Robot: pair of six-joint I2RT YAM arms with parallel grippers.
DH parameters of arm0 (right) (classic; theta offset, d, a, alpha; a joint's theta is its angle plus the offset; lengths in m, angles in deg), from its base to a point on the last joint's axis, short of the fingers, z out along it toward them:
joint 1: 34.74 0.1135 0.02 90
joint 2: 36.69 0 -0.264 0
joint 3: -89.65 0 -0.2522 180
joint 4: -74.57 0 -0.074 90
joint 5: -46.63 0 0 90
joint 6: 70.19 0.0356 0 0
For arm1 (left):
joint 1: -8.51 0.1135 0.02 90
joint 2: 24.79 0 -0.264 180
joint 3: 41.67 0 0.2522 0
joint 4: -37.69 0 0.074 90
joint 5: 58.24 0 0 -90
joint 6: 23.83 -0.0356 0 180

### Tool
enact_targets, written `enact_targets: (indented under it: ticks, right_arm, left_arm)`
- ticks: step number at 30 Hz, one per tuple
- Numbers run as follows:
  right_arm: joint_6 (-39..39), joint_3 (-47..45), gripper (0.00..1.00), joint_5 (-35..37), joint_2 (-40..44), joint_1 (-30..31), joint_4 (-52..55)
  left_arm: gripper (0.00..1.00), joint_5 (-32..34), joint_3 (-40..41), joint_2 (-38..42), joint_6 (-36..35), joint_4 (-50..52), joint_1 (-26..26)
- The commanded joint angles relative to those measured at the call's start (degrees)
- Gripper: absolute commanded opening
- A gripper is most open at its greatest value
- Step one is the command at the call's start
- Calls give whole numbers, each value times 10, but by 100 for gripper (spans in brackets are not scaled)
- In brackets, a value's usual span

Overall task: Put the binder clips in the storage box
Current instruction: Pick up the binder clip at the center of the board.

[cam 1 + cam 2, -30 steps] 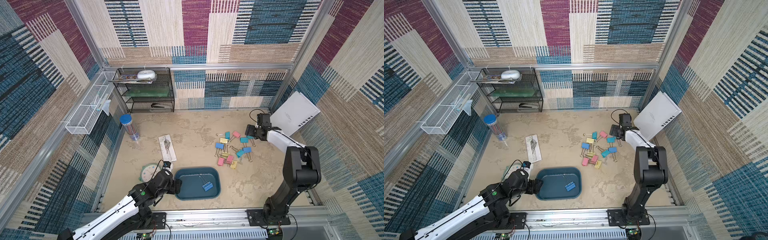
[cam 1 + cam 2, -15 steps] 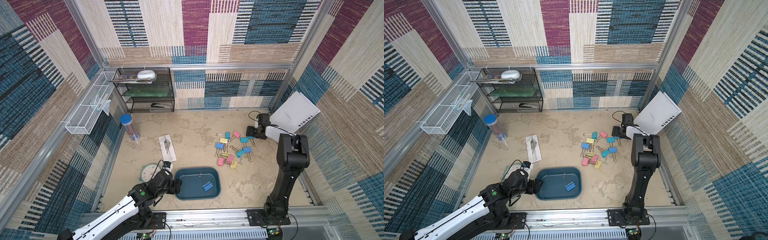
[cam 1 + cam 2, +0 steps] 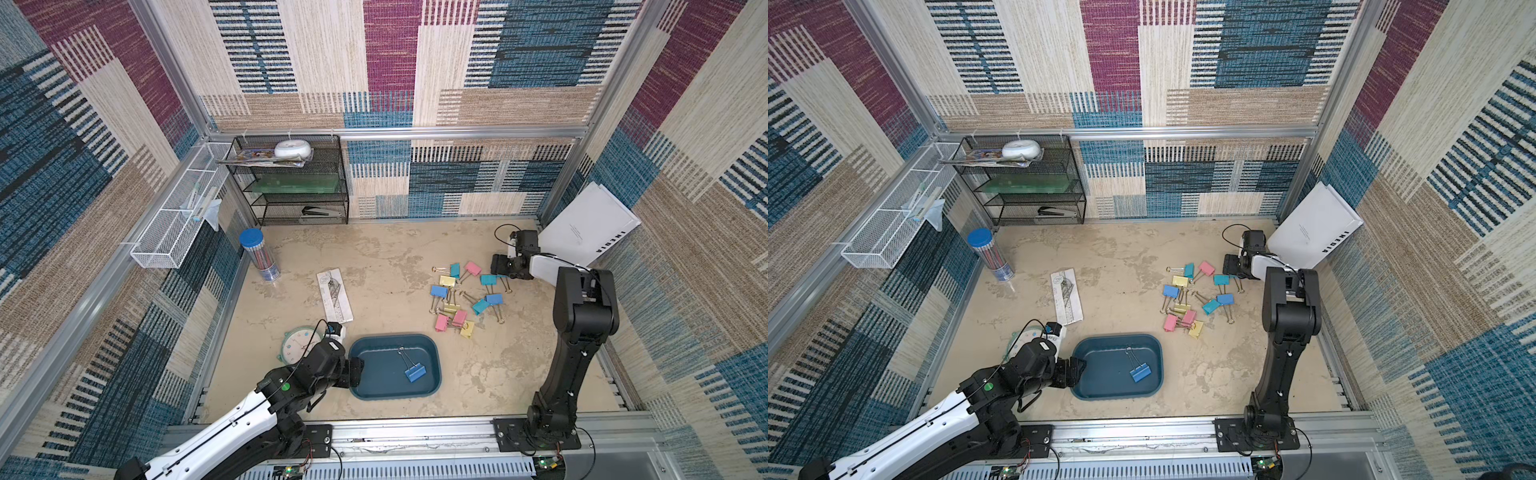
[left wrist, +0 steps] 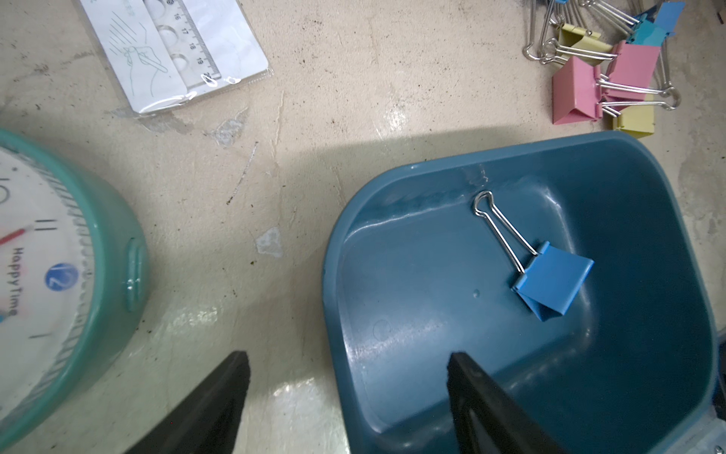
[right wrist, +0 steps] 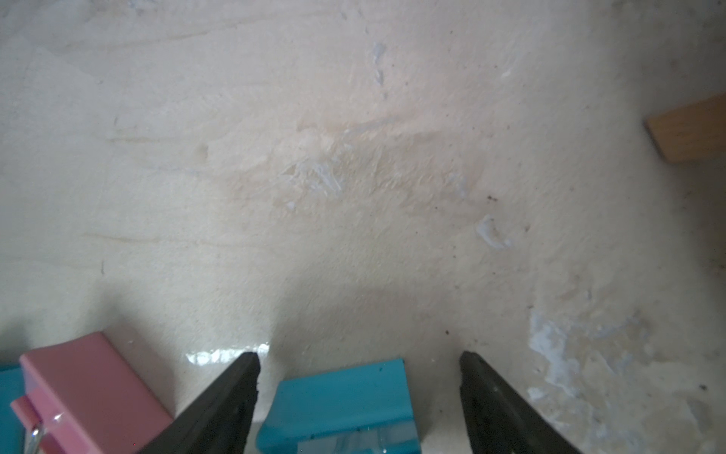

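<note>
The storage box (image 3: 392,337) (image 3: 1117,337) is a dark teal tray near the front, with one blue binder clip (image 3: 414,371) (image 4: 552,283) lying in it. My left gripper (image 3: 357,371) (image 4: 349,355) is open at the box's left end, one finger inside the wall and one outside. Several pastel binder clips (image 3: 494,298) (image 3: 1225,298) lie loose on the floor to the right. My right gripper (image 3: 496,266) (image 5: 357,355) stands open, low at the pile's far right edge. A teal clip (image 5: 345,397) lies between its fingers, ungripped, with a pink clip (image 5: 86,389) beside it.
A teal clock (image 3: 299,345) sits just left of the box, under my left arm. A packaged ruler (image 3: 334,295) lies behind it and a pencil tube (image 3: 259,253) stands further back. A black mesh rack (image 3: 299,183), white wire basket (image 3: 178,224) and leaning white book (image 3: 586,226) line the walls.
My right arm's elbow has swung toward the back and its gripper has come down to the teal clip. The left arm and the clips have not moved.
</note>
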Motion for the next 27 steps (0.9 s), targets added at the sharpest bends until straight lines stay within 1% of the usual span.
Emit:
enact_targets:
  ticks: [1,4,8,13,17,22,25,27]
  right_arm:
    - [1,-17,82,1,8,0,30]
    - [1,-30,80,6,18,0,30]
    - [4,-29,74,10,13,0,31]
    - [11,-17,60,13,2,0,35]
    - [19,-14,57,22,14,0,37]
    - [27,2,55,23,60,0,49]
    - [16,32,54,-11,88,3,77]
    - [21,48,54,-32,104,9,96]
  left_arm:
    - [83,1,1,1,-6,-6,1]
    - [83,2,2,2,-5,-6,1]
    - [83,2,2,1,-6,-6,1]
    - [83,3,2,2,-6,-6,1]
    - [83,3,2,2,-5,-6,2]
    - [83,4,2,1,-5,-6,2]
    - [83,5,2,3,-5,-5,2]
    - [83,4,3,5,-6,-6,2]
